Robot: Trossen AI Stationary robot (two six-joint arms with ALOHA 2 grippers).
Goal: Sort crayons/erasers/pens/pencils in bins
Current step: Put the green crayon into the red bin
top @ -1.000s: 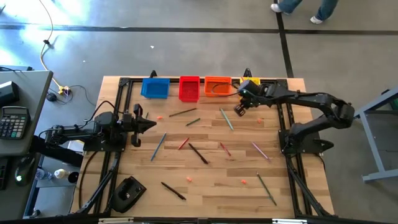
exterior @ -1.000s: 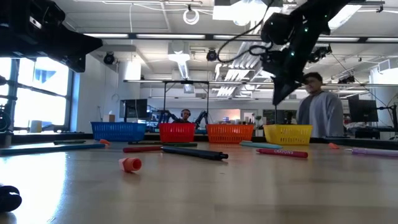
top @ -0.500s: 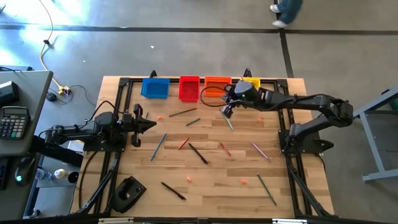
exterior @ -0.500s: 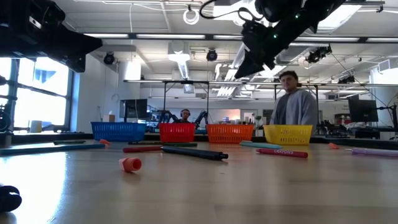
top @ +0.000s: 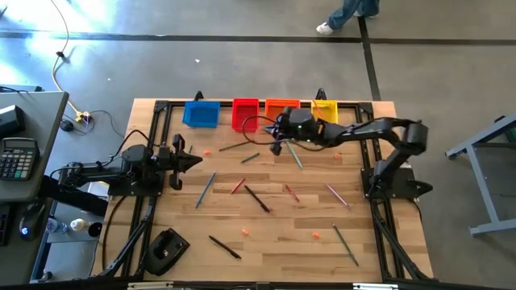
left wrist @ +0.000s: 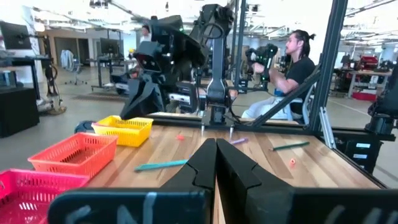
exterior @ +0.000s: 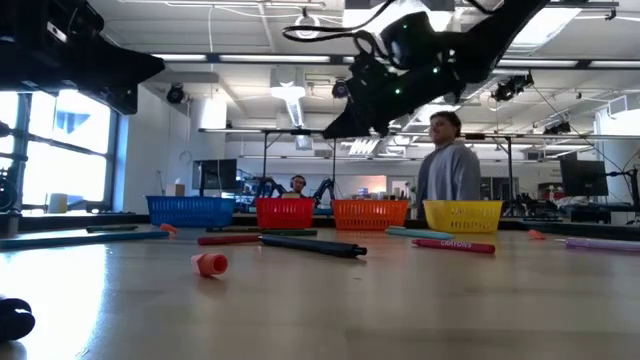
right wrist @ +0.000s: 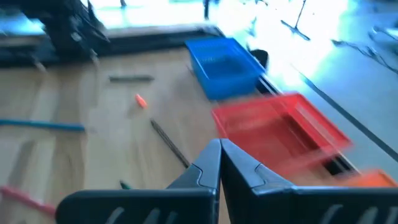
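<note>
Four bins stand in a row at the far edge: blue (top: 200, 114), red (top: 245, 113), orange (top: 279, 105) and yellow (top: 324, 107). Several thin coloured sticks lie scattered flat on the table, such as a teal one (top: 293, 155) and a black one (top: 257, 198). Small pink-red erasers (top: 244, 232) (top: 317, 236) lie among them. My right gripper (top: 276, 145) hangs shut and empty above the table in front of the red and orange bins. My left gripper (top: 193, 159) waits shut at the left, holding nothing.
A black frame rail (top: 266, 103) runs behind the bins. A dark device (top: 165, 250) sits at the near left corner. In the low view an eraser (exterior: 209, 263) lies close, and a person (exterior: 447, 175) stands beyond the table. Bare wood shows along the near edge.
My right gripper has swung toward the table's left, from beside the yellow bin to in front of the orange and red bins. It has tipped up from pointing steeply down to a shallower downward slant, and it stays shut. The person behind the table has walked leftward.
</note>
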